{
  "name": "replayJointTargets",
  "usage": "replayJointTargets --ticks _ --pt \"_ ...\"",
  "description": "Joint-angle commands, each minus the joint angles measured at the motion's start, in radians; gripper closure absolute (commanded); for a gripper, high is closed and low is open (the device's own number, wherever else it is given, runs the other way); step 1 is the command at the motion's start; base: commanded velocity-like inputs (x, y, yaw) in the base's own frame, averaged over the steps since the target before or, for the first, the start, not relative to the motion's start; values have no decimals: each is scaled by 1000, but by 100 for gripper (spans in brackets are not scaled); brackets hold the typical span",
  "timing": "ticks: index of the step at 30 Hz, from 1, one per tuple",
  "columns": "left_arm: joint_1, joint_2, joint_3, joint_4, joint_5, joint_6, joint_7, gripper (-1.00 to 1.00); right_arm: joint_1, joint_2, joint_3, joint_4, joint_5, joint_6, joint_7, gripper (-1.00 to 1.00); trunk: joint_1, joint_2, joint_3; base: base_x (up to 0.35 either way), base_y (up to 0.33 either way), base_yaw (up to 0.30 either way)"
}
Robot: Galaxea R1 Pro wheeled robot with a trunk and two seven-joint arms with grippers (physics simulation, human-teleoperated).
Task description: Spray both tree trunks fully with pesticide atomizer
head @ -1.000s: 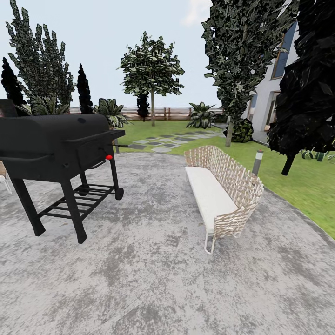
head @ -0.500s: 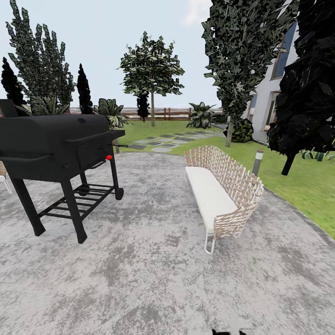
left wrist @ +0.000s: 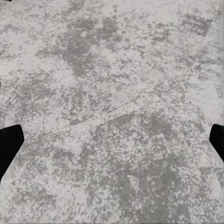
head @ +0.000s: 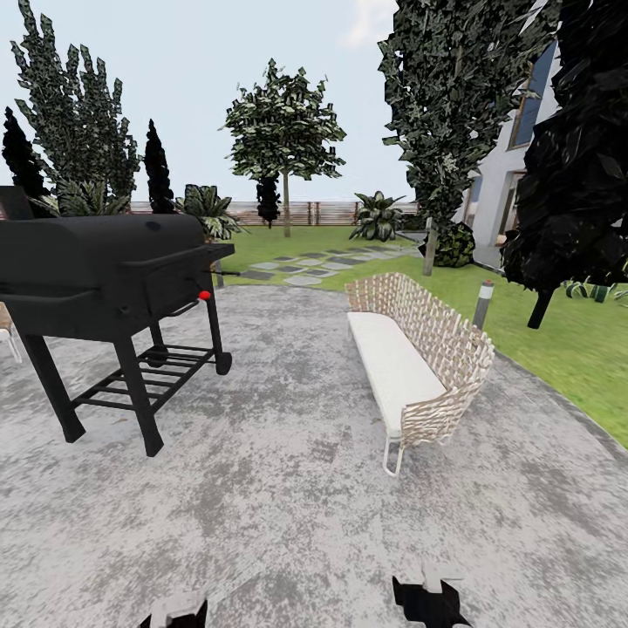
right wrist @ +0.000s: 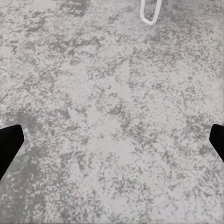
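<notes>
Two trees [head: 285,139] [head: 449,96] stand on the lawn [head: 558,336] beyond the paving: one leafy tree on a straight trunk [head: 286,209] before the fence [head: 305,211], one taller by the house [head: 515,166] with its trunk [head: 428,246] at the lawn's near edge. Atomizer: not made out on any stretch of floor here; its place cannot be told. No white specks on either trunk, so spraying is judged not begun.

Patio [head: 288,488]: mottled grey, under the robot. Grill [head: 109,279]: black, on legs, at left. Bench [head: 414,366]: woven back, white cushion, at right; one of its white legs [right wrist: 150,11] lies just ahead of the right tool. A short post [head: 482,303] stands behind the bench.

Left tool [head: 174,615] and right tool [head: 427,602]: dark shapes at the head view's lower edge. In each wrist view the two fingers [left wrist: 9,144] [right wrist: 9,142] sit at opposite borders with bare paving between, so both are spread and hold nothing.

Risks, as judgement: the gap between grill and bench is the way to the lawn, and a wide turn could clip the bench leg or the grill's wheel. The atomizer is small and dark; driving on without finding it would leave nothing to spray with.

Change: a second ago neither tool was in the head view; half a second ago just a sliver of the right one. Scenery unshifted, so the arms rose, not the camera.
</notes>
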Motion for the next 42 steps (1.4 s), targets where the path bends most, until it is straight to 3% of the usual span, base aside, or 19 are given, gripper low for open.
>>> replayJointTargets --ticks 1,19,33,42 --pt "-1 0 -2 0 7 -7 4 -100 -1 1 -4 1 1 -4 0 -100 0 -1 -1 0 0 0" --pt "-1 0 -1 0 7 -13 9 -100 0 4 -5 -2 0 -10 -11 -100 0 -1 -1 0 0 8" --pt "-1 0 -1 4 4 -15 9 -100 0 17 -3 3 0 -42 -60 -100 0 -1 -1 0 0 248" --pt "-1 0 0 70 6 -16 9 -100 0 20 -2 3 -1 -43 -60 -100 0 -1 -1 85 0 117"
